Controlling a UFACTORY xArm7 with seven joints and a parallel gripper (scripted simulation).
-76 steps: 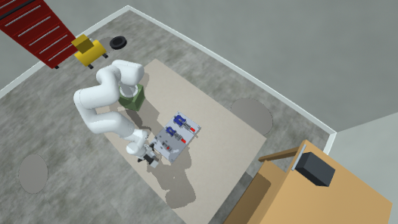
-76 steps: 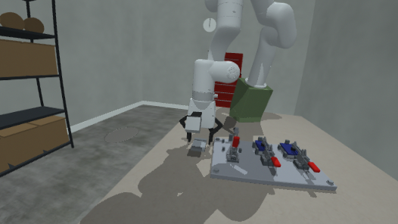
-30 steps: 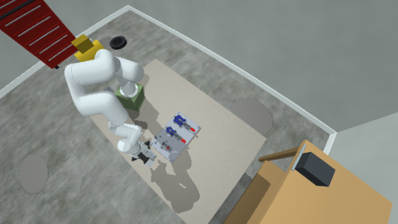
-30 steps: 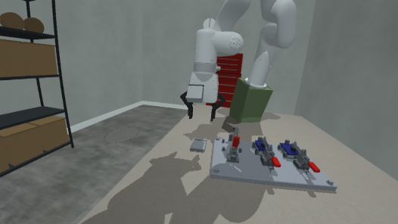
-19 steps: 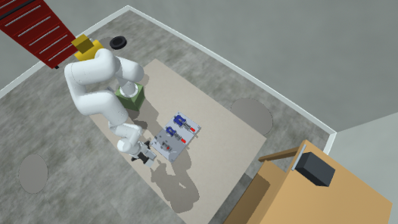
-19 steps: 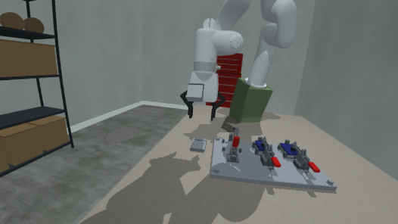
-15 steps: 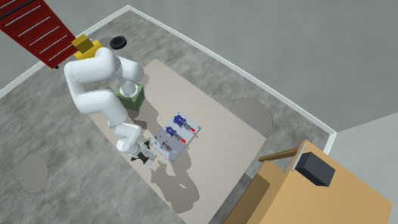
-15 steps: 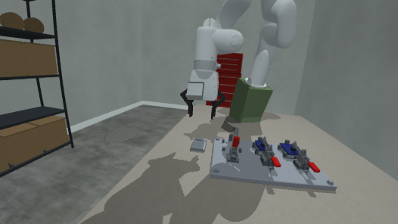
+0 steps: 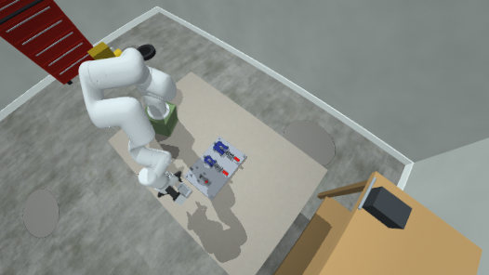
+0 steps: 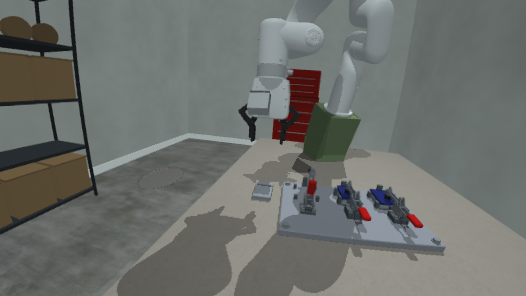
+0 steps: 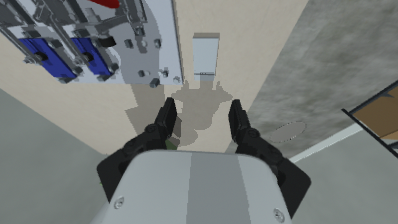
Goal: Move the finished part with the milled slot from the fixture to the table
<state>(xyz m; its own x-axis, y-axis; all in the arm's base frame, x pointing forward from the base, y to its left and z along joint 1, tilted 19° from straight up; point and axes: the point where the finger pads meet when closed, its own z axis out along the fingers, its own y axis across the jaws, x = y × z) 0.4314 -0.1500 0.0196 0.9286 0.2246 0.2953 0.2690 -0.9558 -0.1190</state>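
The beige table [image 10: 480,260] carries the grey fixture plate [image 10: 320,227], the slotted part [image 10: 262,191] flat at its nine o'clock, and the green pedestal [image 10: 330,137] at twelve.

Top high overhead, exterior low at table end, wrist downward, perhaps tilted

Definitely a machine workshop: bare concrete floor [image 10: 125,200], red metal drawer tool chest [image 9: 34,32], black steel shelf rack [image 10: 77,75] stacked with cardboard boxes [image 10: 37,75], grey clamping fixture plate [image 10: 320,227].
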